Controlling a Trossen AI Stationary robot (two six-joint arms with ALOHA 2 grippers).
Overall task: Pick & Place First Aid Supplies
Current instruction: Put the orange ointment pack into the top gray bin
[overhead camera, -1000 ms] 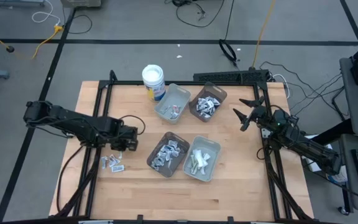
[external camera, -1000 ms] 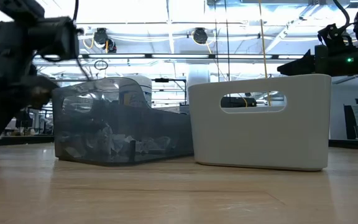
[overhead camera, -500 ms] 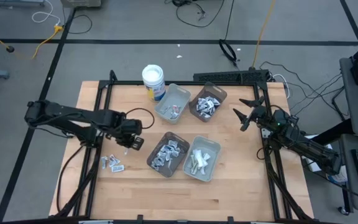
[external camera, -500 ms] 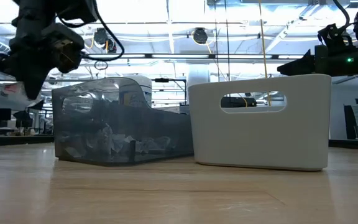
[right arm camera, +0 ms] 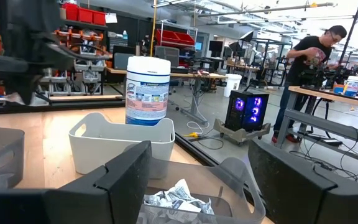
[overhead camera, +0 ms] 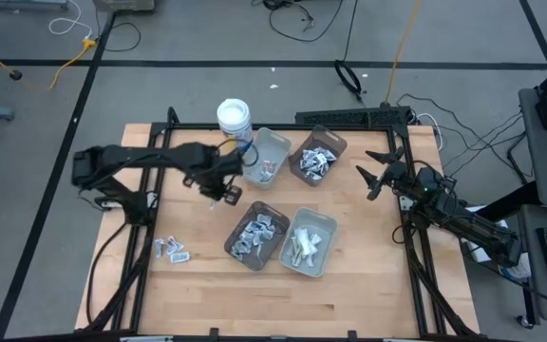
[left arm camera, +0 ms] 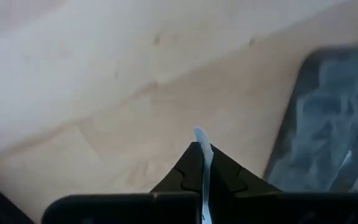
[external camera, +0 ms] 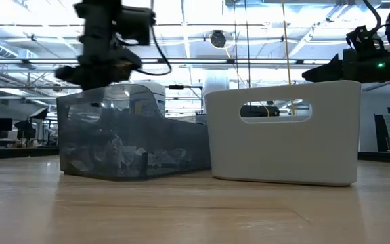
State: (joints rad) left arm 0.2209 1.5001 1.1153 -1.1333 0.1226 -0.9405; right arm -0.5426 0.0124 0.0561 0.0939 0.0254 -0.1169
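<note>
Pinching a thin pale strip [left arm camera: 203,147] between closed fingers, our left gripper [overhead camera: 224,189] is hanging above bare table [overhead camera: 349,285]. Just beside it is the pale grey tray [overhead camera: 265,155], with the white round tub [overhead camera: 235,122] right behind; the dark tray [overhead camera: 257,234] of packets lies a little farther off, and a few loose packets [overhead camera: 172,249] are lying well apart from it. We judge we are carrying the strip; next we need to centre over a tray and release. Our right gripper [overhead camera: 380,173] is waiting, fingers spread, well apart. We cannot read the tub's blue label.
</note>
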